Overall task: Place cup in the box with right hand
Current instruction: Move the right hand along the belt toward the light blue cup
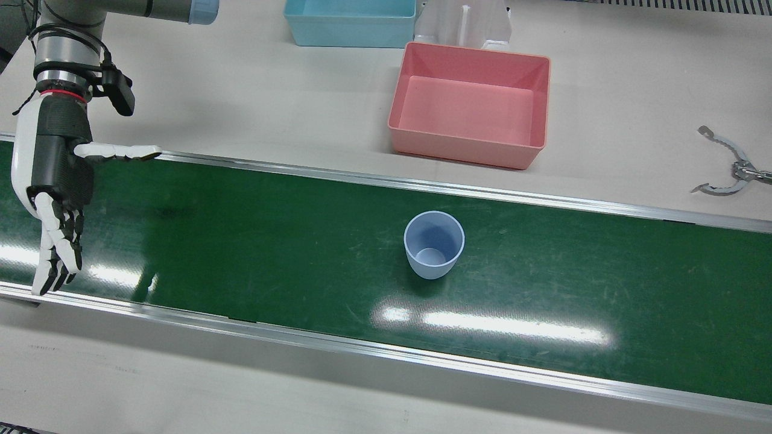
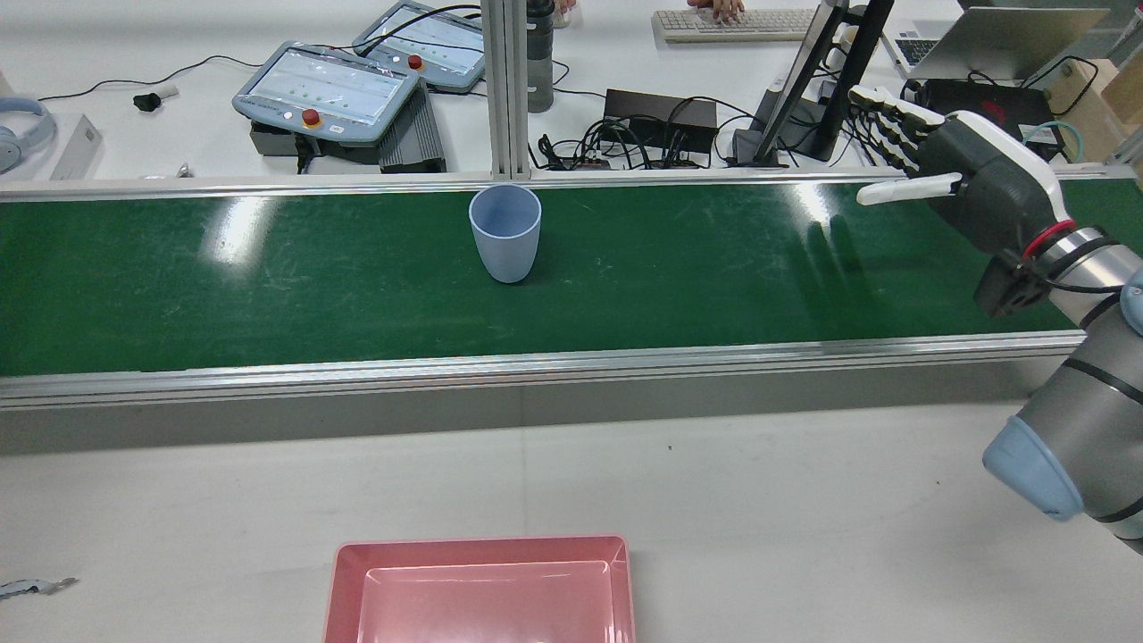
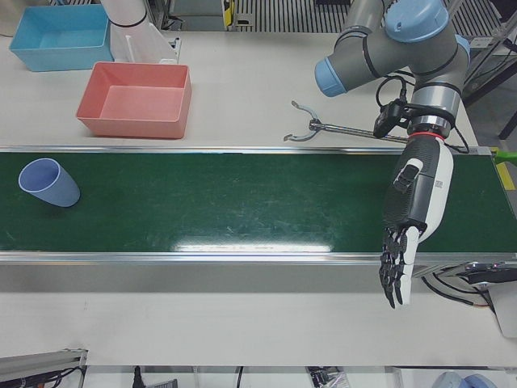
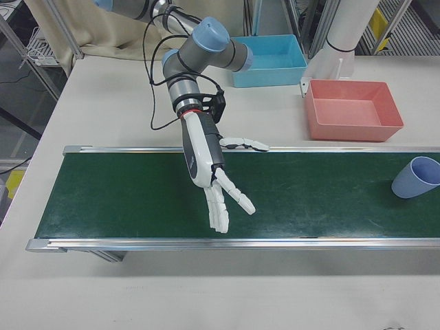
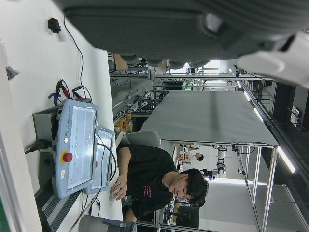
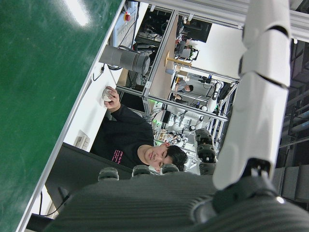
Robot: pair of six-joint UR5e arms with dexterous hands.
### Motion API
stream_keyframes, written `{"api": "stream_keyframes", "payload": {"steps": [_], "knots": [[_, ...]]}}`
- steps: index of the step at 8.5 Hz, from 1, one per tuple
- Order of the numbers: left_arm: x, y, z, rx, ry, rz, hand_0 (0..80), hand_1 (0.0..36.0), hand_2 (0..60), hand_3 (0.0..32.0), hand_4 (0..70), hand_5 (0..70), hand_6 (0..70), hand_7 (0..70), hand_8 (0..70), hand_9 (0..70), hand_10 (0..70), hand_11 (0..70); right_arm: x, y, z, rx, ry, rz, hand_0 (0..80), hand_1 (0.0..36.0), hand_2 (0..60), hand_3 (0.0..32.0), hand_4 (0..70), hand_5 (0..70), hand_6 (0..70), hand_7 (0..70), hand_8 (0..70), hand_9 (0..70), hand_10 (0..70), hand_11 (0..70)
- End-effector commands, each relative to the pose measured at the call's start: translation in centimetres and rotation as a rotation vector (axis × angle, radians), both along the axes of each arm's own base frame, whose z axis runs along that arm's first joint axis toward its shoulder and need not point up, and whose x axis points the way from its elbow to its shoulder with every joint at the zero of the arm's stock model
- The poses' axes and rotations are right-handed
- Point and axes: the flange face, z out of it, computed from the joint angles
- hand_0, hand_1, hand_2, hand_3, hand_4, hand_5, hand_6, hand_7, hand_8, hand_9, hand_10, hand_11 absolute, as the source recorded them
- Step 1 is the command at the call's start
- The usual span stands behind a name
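A light blue cup (image 1: 434,244) stands upright near the middle of the green conveyor belt (image 1: 241,241). It also shows in the rear view (image 2: 505,232), the left-front view (image 3: 48,182) and the right-front view (image 4: 416,177). The empty pink box (image 1: 470,105) sits on the white table beside the belt, close to the cup, and also shows in the rear view (image 2: 482,589). My right hand (image 1: 54,181) is open and empty over the belt's end, far from the cup, fingers stretched, thumb out sideways (image 4: 210,165). My left hand (image 3: 416,218) is open and empty at the belt's other end.
A blue box (image 1: 350,21) stands beyond the pink box, next to a white stand (image 1: 464,24). Metal tongs (image 1: 730,172) lie on the table near the left arm. Operator consoles (image 2: 330,89) and cables lie beyond the belt's far rail.
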Motion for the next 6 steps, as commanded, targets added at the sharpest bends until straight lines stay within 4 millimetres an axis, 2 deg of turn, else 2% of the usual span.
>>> {"api": "stream_keyframes", "payload": {"steps": [1,3,4,5,6], "knots": [[0.0,0.0,0.0,0.000,0.000,0.000,0.0,0.0,0.0,0.0,0.0,0.0,0.0,0.0,0.0,0.0,0.0,0.0,-0.3,0.0,0.2,0.019,0.075,0.004,56.8,21.4,6.0,0.0,0.0,6.6,0.0,0.0,0.0,0.0,0.0,0.0],[0.1,0.0,0.0,0.000,0.000,0.002,0.0,0.0,0.0,0.0,0.0,0.0,0.0,0.0,0.0,0.0,0.0,0.0,-0.4,-0.4,-0.2,0.058,0.045,0.008,56.5,21.2,6.2,0.0,0.0,6.6,0.0,0.0,0.0,0.0,0.0,0.0],[0.0,0.0,0.0,0.000,0.000,0.000,0.0,0.0,0.0,0.0,0.0,0.0,0.0,0.0,0.0,0.0,0.0,0.0,-0.8,-1.3,0.5,0.071,-0.017,0.006,56.8,20.2,5.6,0.0,0.0,6.7,0.0,0.0,0.0,0.0,0.0,0.0],[0.0,0.0,0.0,0.000,0.000,0.000,0.0,0.0,0.0,0.0,0.0,0.0,0.0,0.0,0.0,0.0,0.0,0.0,-2.2,-2.3,2.1,0.057,-0.110,-0.019,56.6,20.0,5.0,0.0,0.0,6.6,0.0,0.0,0.0,0.0,0.0,0.0],[0.0,0.0,0.0,0.000,0.000,0.000,0.0,0.0,0.0,0.0,0.0,0.0,0.0,0.0,0.0,0.0,0.0,0.0,-2.9,-2.5,3.2,0.027,-0.163,-0.039,56.5,20.0,5.2,0.0,0.0,6.6,0.0,0.0,0.0,0.0,0.0,0.0]]}}
